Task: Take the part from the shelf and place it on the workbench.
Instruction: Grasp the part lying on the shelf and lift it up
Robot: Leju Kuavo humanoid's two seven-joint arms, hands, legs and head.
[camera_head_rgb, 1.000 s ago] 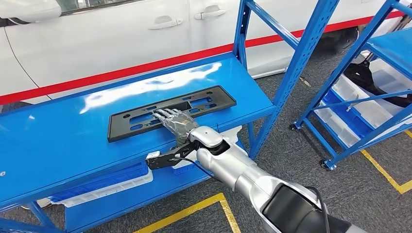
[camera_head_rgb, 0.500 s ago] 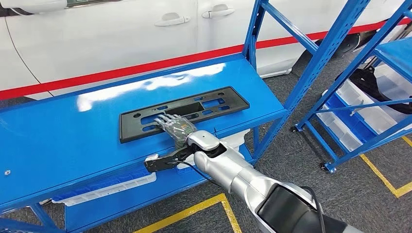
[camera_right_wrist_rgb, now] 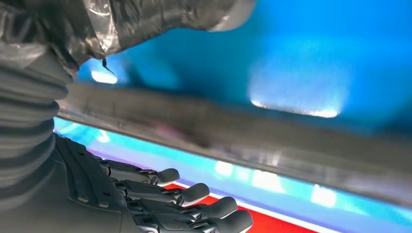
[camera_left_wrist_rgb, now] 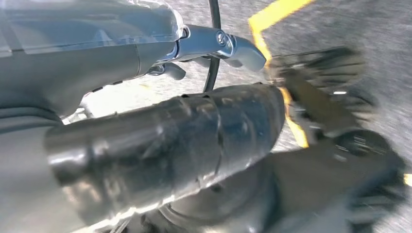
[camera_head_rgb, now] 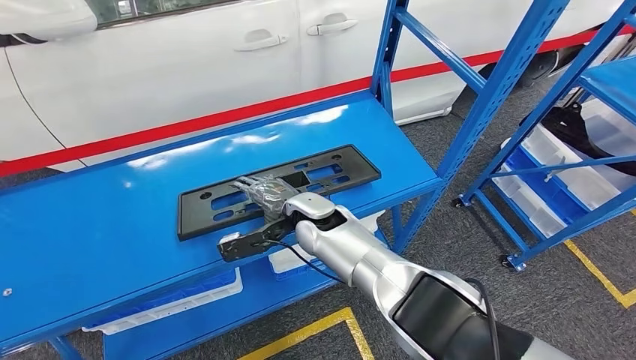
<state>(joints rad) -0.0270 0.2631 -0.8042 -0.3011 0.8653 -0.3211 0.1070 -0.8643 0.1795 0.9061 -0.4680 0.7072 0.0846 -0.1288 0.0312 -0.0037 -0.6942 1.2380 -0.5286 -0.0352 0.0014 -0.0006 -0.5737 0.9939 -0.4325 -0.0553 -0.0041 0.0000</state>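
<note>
The part, a long black plate frame with cut-outs, lies flat on the blue shelf. My right hand rests over its near middle, fingers stretched across the top. In the right wrist view the part is a blurred grey bar that runs between the thumb and the straight fingers, with a gap on the fingers' side. My left hand hangs over the floor, blurred, thumb stretched out and nothing in it.
A white car with a red stripe stands right behind the shelf. A blue upright rises at the shelf's right end. White bins sit on the lower level. A second blue rack with bins stands to the right, and yellow floor lines run below.
The whole picture has shifted a little, so the camera moved. My right hand stays over the part's middle, and the wrist has come in closer over the part's near edge.
</note>
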